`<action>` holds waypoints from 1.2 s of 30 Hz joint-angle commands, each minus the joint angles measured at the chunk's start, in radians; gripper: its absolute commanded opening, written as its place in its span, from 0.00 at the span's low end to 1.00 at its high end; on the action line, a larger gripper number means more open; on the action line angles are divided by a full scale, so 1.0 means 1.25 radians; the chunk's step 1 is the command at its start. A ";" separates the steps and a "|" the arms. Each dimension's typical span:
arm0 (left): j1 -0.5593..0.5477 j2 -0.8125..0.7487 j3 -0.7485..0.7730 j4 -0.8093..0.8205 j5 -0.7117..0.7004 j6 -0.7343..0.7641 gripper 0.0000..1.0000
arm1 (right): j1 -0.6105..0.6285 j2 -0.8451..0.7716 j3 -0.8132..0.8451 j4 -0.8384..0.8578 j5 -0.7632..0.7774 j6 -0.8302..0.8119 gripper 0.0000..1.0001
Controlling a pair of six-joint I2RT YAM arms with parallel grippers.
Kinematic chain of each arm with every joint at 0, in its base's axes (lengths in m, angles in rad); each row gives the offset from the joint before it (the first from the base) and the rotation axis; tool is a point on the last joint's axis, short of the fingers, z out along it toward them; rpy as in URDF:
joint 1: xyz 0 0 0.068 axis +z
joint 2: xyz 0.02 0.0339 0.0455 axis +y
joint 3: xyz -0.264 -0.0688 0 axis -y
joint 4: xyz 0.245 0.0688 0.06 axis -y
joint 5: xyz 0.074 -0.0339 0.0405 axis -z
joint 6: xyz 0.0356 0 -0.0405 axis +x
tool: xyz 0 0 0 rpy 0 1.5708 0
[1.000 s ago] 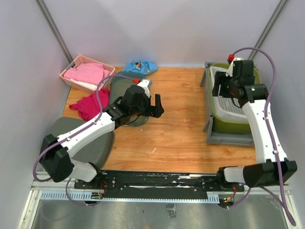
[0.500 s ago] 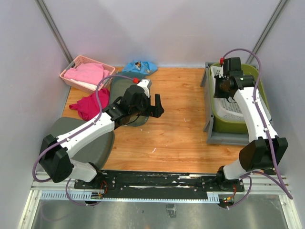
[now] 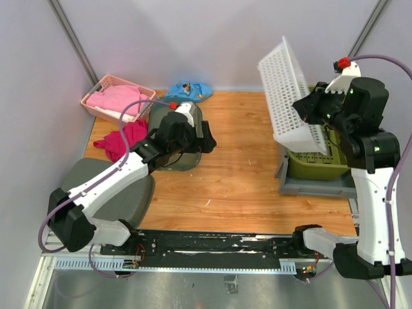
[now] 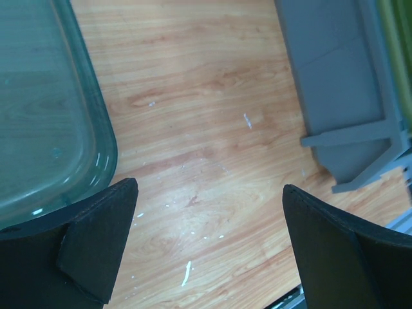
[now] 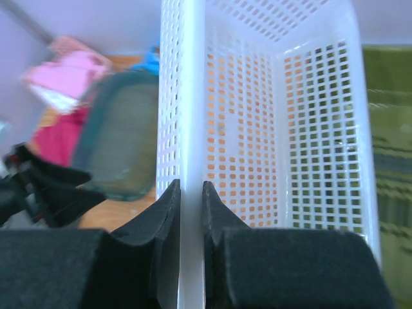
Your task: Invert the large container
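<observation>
A light grey crate stands upright at the right of the table, and its corner shows in the left wrist view [image 4: 335, 77]. An olive-green bin [image 3: 322, 166] sits inside it. Above them hangs the large container, a white mesh basket [image 3: 283, 96], tilted on its side. My right gripper [image 3: 309, 111] is shut on the basket's rim; in the right wrist view the gripper [image 5: 191, 187] pinches the white rim of the basket [image 5: 309, 129]. My left gripper [image 3: 201, 140] hovers open over the bare wood left of centre, and in its own wrist view nothing lies inside this gripper [image 4: 209, 193].
A dark translucent tray [image 3: 168, 138] lies under the left arm. A pink basket [image 3: 116, 100] of pink cloth, a magenta cloth [image 3: 119, 140] and a blue cloth [image 3: 188, 90] lie at the back left. A grey round pad [image 3: 132, 193] sits at the near left.
My right gripper closed on the white mesh basket's rim and lifted it up out of the olive-green bin, tilting it. The left gripper shifted slightly left.
</observation>
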 commanded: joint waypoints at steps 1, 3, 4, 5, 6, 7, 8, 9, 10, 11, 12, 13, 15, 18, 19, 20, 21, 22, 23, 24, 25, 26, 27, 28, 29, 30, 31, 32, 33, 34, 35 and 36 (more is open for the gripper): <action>0.073 -0.101 -0.011 0.028 0.011 -0.106 0.99 | 0.053 -0.002 -0.070 0.215 -0.220 0.149 0.01; 0.101 -0.148 -0.043 0.040 0.003 -0.146 0.99 | 0.082 -0.011 -0.141 0.330 -0.248 0.240 0.01; 0.108 -0.173 -0.056 0.043 -0.011 -0.161 0.99 | 0.090 -0.016 -0.189 0.409 -0.270 0.292 0.01; 0.110 -0.196 -0.064 0.044 -0.028 -0.173 0.99 | 0.094 -0.022 -0.238 0.484 -0.283 0.348 0.01; 0.111 -0.215 -0.073 0.043 -0.045 -0.186 0.99 | 0.102 -0.026 -0.295 0.552 -0.282 0.400 0.01; 0.111 -0.232 -0.079 0.041 -0.058 -0.196 0.99 | 0.109 -0.022 -0.330 0.604 -0.275 0.449 0.01; 0.111 -0.247 -0.082 0.040 -0.068 -0.201 0.99 | 0.118 -0.014 -0.357 0.648 -0.273 0.489 0.01; 0.111 -0.258 -0.086 0.039 -0.075 -0.206 0.99 | 0.131 -0.003 -0.379 0.682 -0.265 0.519 0.01; 0.111 -0.266 -0.089 0.038 -0.079 -0.208 0.99 | 0.144 0.011 -0.398 0.708 -0.251 0.557 0.01; 0.111 -0.271 -0.092 0.038 -0.080 -0.208 0.99 | 0.156 0.024 -0.419 0.740 -0.244 0.585 0.01; 0.111 -0.273 -0.092 0.034 -0.081 -0.208 0.99 | 0.167 0.037 -0.439 0.774 -0.237 0.613 0.01; 0.111 -0.274 -0.092 0.033 -0.081 -0.208 0.99 | 0.177 0.050 -0.458 0.821 -0.235 0.643 0.01; 0.111 -0.273 -0.095 0.029 -0.079 -0.207 0.99 | 0.197 0.077 -0.469 0.889 -0.237 0.676 0.01; 0.111 -0.273 -0.096 0.025 -0.077 -0.207 0.99 | 0.226 0.099 -0.437 0.868 -0.212 0.672 0.01; 0.111 -0.274 -0.098 0.026 -0.078 -0.207 0.99 | 0.235 0.102 -0.430 0.869 -0.203 0.676 0.01; 0.111 -0.275 -0.098 0.026 -0.080 -0.207 0.99 | 0.241 0.103 -0.425 0.872 -0.193 0.679 0.00; 0.111 -0.274 -0.097 0.027 -0.081 -0.206 0.99 | 0.247 0.104 -0.418 0.876 -0.185 0.681 0.01; 0.111 -0.273 -0.097 0.028 -0.082 -0.205 0.99 | 0.253 0.105 -0.408 0.875 -0.178 0.680 0.01; 0.111 -0.271 -0.095 0.028 -0.081 -0.205 0.99 | 0.258 0.103 -0.396 0.867 -0.168 0.672 0.01; 0.111 -0.268 -0.093 0.028 -0.080 -0.204 0.99 | 0.265 0.100 -0.384 0.848 -0.153 0.662 0.01; 0.111 -0.267 -0.092 0.027 -0.081 -0.202 0.99 | 0.269 0.096 -0.375 0.837 -0.136 0.653 0.00; 0.111 -0.265 -0.092 0.026 -0.081 -0.202 0.99 | 0.272 0.090 -0.373 0.832 -0.120 0.648 0.01; 0.111 -0.263 -0.091 0.026 -0.081 -0.201 0.99 | 0.274 0.085 -0.378 0.830 -0.102 0.649 0.01; 0.111 -0.263 -0.093 0.027 -0.082 -0.202 0.99 | 0.275 0.081 -0.385 0.831 -0.086 0.653 0.00; 0.111 -0.261 -0.093 0.029 -0.082 -0.201 0.99 | 0.274 0.078 -0.393 0.829 -0.075 0.662 0.01; 0.111 -0.259 -0.093 0.030 -0.081 -0.200 0.99 | 0.274 0.077 -0.402 0.827 -0.065 0.672 0.01; 0.111 -0.256 -0.092 0.029 -0.081 -0.200 0.99 | 0.274 0.075 -0.416 0.829 -0.056 0.683 0.01; 0.111 -0.255 -0.091 0.029 -0.080 -0.200 0.99 | 0.275 0.073 -0.431 0.836 -0.048 0.698 0.01; 0.111 -0.254 -0.092 0.029 -0.080 -0.199 0.99 | 0.275 0.072 -0.453 0.842 -0.040 0.719 0.01; 0.111 -0.253 -0.092 0.029 -0.080 -0.197 0.99 | 0.274 0.071 -0.475 0.854 -0.035 0.741 0.01; 0.111 -0.251 -0.093 0.029 -0.080 -0.197 0.99 | 0.274 0.069 -0.495 0.867 -0.029 0.761 0.01; 0.111 -0.250 -0.093 0.029 -0.078 -0.196 0.99 | 0.274 0.068 -0.517 0.883 -0.024 0.779 0.01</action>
